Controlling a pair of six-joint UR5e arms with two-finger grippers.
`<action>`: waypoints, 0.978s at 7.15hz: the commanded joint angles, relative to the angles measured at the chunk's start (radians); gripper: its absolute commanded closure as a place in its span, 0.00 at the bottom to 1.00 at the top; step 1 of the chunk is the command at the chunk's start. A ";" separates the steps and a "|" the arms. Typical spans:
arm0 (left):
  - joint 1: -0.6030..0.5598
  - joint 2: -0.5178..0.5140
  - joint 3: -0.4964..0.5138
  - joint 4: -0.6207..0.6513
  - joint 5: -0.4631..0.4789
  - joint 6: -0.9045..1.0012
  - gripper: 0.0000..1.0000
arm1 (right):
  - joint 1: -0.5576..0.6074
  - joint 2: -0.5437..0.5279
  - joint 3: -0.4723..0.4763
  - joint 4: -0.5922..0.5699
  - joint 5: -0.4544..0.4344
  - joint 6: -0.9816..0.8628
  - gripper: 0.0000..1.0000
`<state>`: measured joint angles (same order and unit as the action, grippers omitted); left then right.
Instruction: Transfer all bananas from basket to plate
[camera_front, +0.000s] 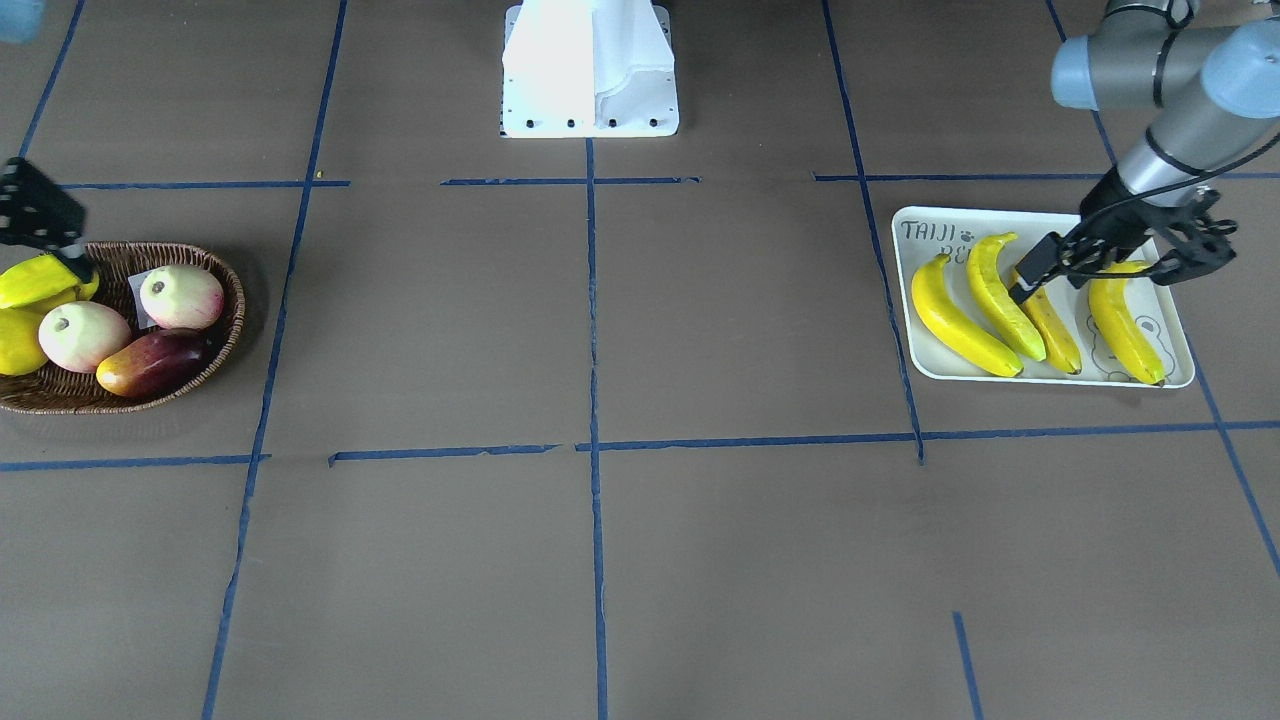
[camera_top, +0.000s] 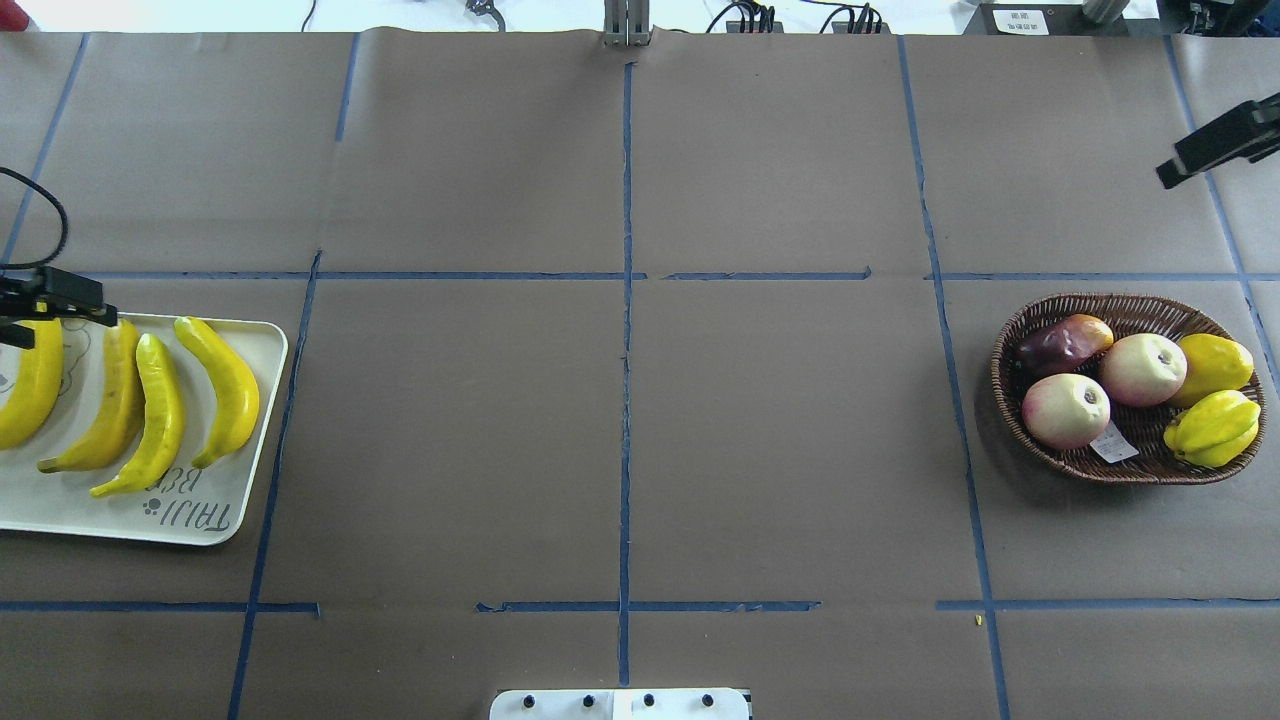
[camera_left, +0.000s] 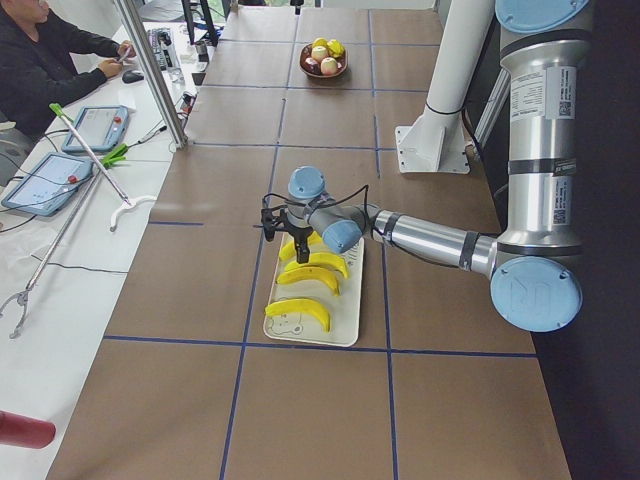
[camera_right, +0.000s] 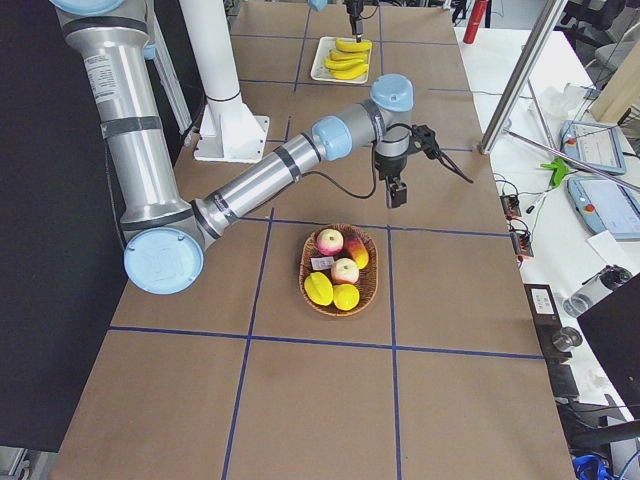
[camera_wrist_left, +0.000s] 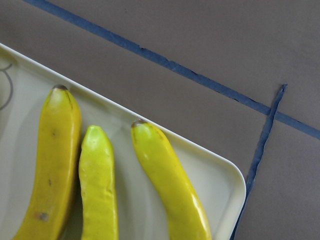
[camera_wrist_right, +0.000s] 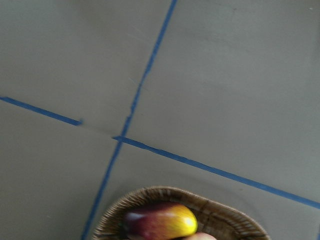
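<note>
Bananas (camera_top: 230, 390): four on the plate (camera_top: 60, 505) overhead, three in left wrist view

Bananas (camera_top: 160, 410) crowd the plate (camera_top: 90, 515); wide table (camera_top: 780, 450) reaches the basket (camera_top: 1150, 465).

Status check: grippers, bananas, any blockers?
Left gripper open over plate. Right gripper near basket, open. All four bananas on plate, none in basket. No blockers seen.
</note>
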<state>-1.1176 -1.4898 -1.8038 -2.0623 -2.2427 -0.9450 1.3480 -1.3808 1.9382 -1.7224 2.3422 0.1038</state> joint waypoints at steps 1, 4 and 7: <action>-0.265 0.006 0.004 0.286 -0.084 0.548 0.00 | 0.162 -0.102 -0.178 -0.010 0.122 -0.325 0.00; -0.503 -0.001 0.032 0.624 -0.086 1.050 0.00 | 0.189 -0.116 -0.275 -0.006 0.131 -0.366 0.00; -0.507 0.013 0.122 0.637 -0.223 1.054 0.00 | 0.191 -0.122 -0.281 -0.008 0.111 -0.361 0.00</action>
<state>-1.6206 -1.4792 -1.7342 -1.4242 -2.3782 0.1013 1.5372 -1.4994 1.6675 -1.7299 2.4677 -0.2589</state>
